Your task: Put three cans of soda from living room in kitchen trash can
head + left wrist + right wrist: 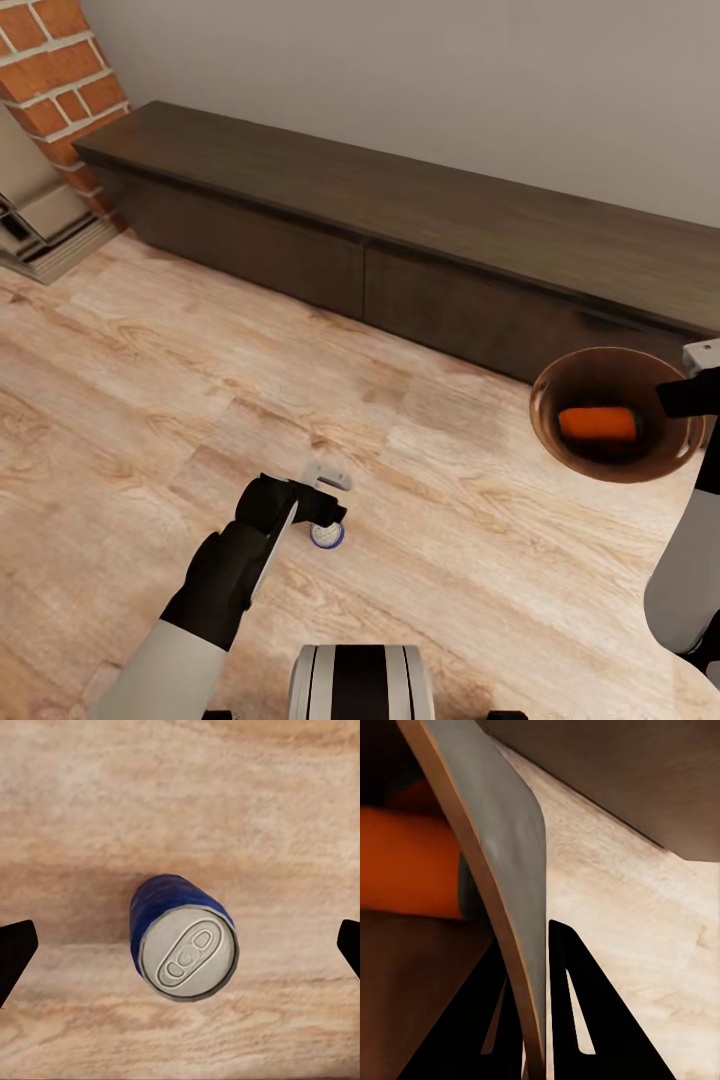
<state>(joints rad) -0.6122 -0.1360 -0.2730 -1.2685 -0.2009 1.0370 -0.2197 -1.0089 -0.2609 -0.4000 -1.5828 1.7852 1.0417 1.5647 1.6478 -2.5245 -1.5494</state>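
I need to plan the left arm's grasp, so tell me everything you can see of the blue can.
The blue can stands upright on the light wood floor, its silver top with pull tab facing up. Its body is glossy dark blue and looks like metal, with no visible dents. The left gripper hangs directly above it, fingers spread wide on either side and not touching it. Nothing else touches the can.

Bare floor [75,795] all around blue can [184,945]

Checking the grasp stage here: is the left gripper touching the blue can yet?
Apart. In the left wrist view the blue can stands upright on the wood floor, with bare floor between it and each fingertip of the open left gripper.
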